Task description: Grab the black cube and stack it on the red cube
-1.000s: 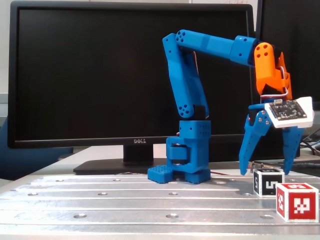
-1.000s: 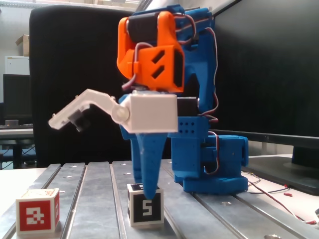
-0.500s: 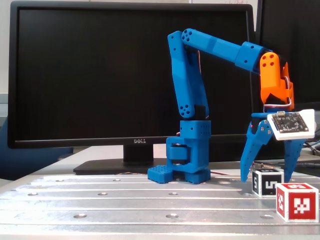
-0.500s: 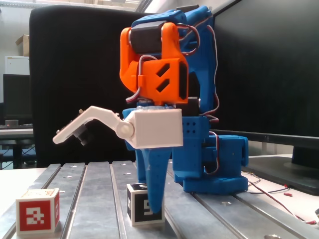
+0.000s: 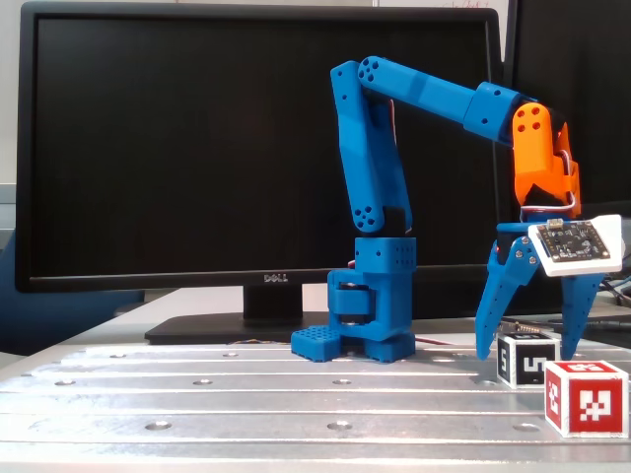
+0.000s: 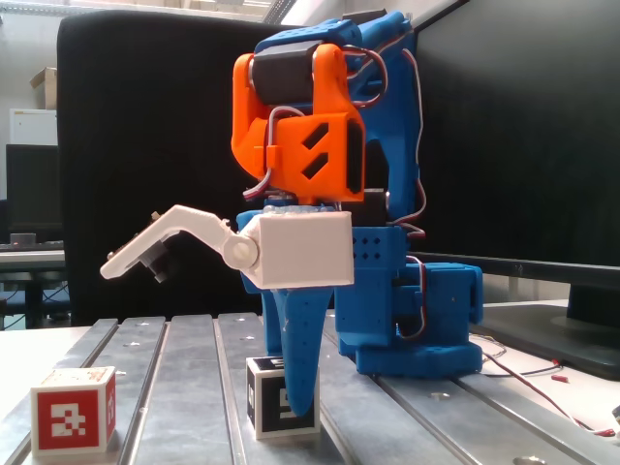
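The black cube (image 5: 527, 361) sits on the metal table at the right, with the red cube (image 5: 586, 397) just in front of it and to its right. My gripper (image 5: 526, 347) is open and lowered over the black cube. One blue finger stands on each side of the cube, with small gaps. In the other fixed view the gripper (image 6: 298, 402) is seen edge-on, and its near finger covers part of the black cube (image 6: 266, 402). There the red cube (image 6: 74, 410) stands apart at the far left.
The arm's blue base (image 5: 367, 320) is bolted to the slotted aluminium table (image 5: 197, 394). A Dell monitor (image 5: 197, 148) fills the back. A white camera bracket (image 6: 160, 242) juts out from the gripper. Loose wires (image 6: 542, 373) lie at the right.
Over the last second the gripper came down, and its open fingers now straddle the black cube. Almost nothing has moved in the last half second. Both cubes stayed in place.
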